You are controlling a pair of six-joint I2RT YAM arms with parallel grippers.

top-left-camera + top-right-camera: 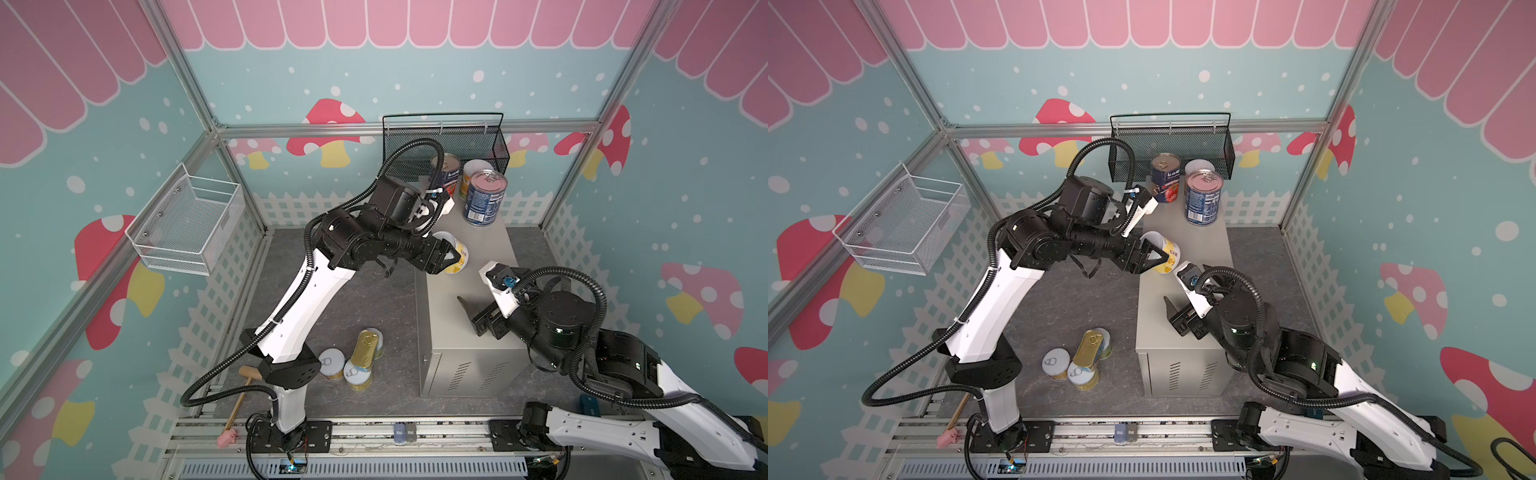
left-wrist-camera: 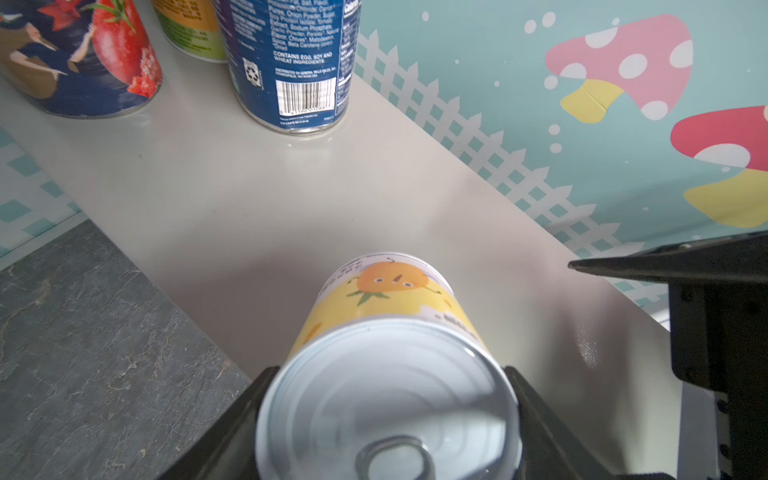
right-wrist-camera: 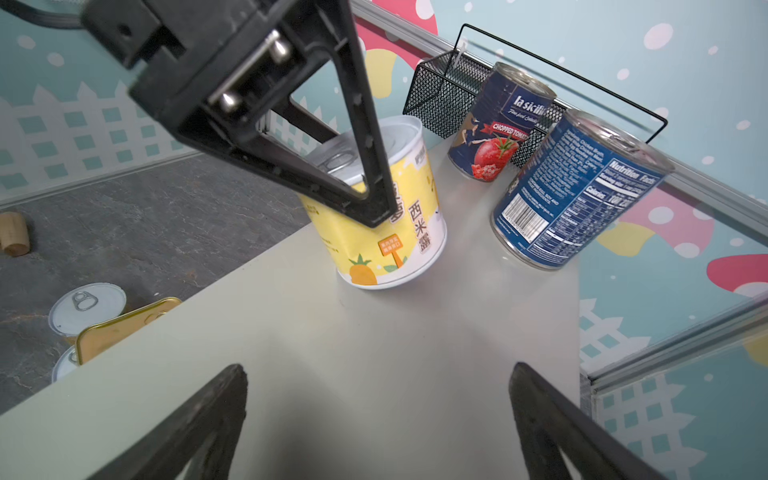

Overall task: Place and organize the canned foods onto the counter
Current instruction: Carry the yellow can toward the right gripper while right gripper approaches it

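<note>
Partway. Counted three cans standing upper centre on counter; fourth, yellow-labelled can (tilted) clamped in left gripper; right gripper apart, empty; four tins waiting on floor, lower centre.

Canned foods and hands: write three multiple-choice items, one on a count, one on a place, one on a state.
1. How many dark-blue cans stand on the counter? A one; B two; C four.
2. Where is the gold tin? A on the counter; B resting on yellow cans on the floor; C flat on bare floor.
3. The right hand is: A open and empty; B shut on a can; C holding the gold tin.
Key: B, two stand at its far end; B, it lies atop them; A, its fingers stand apart, nothing between.
</note>
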